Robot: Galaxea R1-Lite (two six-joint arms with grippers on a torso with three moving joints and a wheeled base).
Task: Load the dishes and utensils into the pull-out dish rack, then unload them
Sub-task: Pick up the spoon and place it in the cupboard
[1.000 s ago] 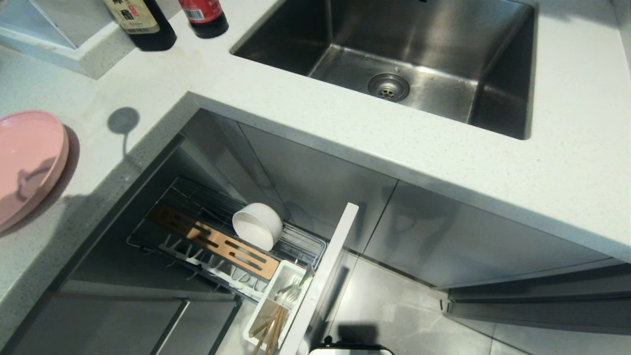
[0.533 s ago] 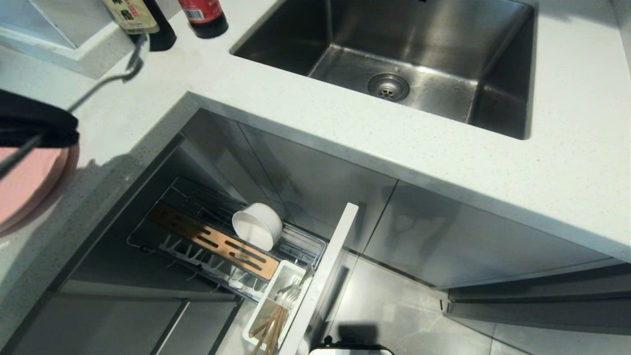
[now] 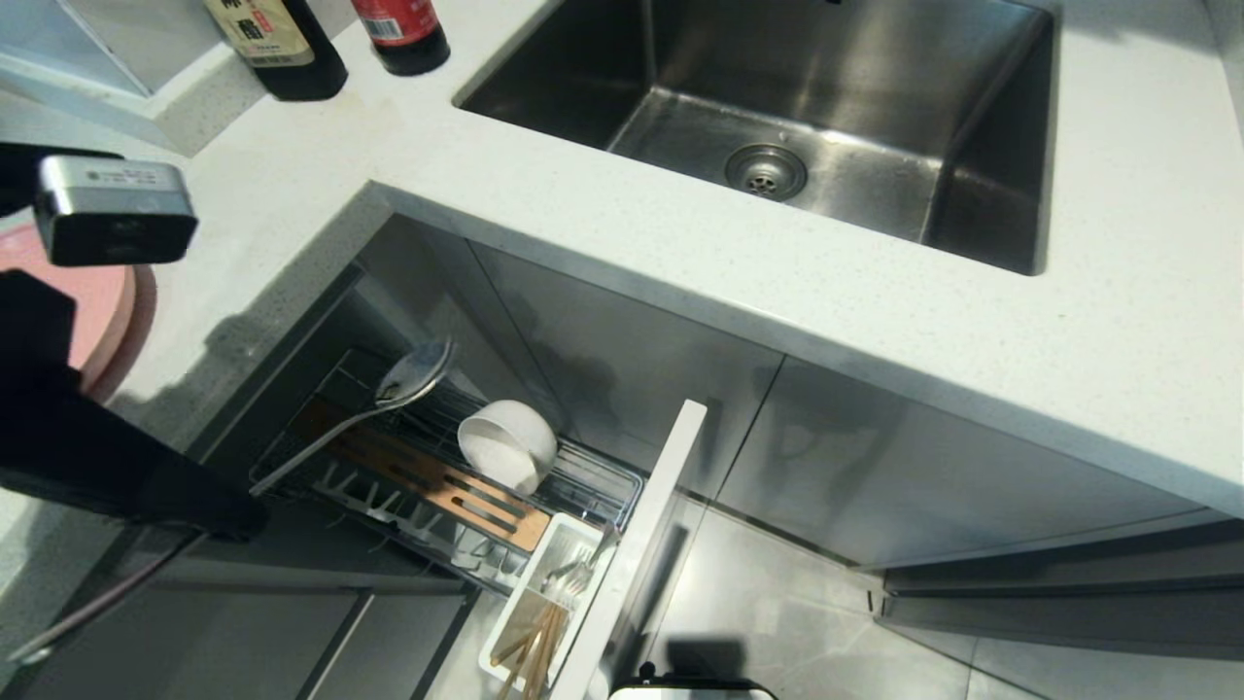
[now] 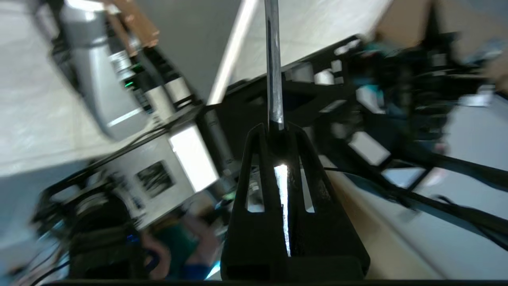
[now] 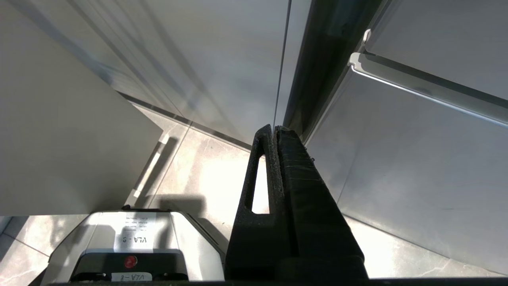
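Spoon (image 3: 389, 397) slants, bowl end up, above dish rack (image 3: 428, 476).

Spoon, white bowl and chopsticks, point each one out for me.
spoon (image 3: 416, 370), head view, on its shiny scoop end.
white bowl (image 3: 505, 445), head view, on its outer side.
chopsticks (image 3: 533, 649), head view, midway along the sticks in the cup.
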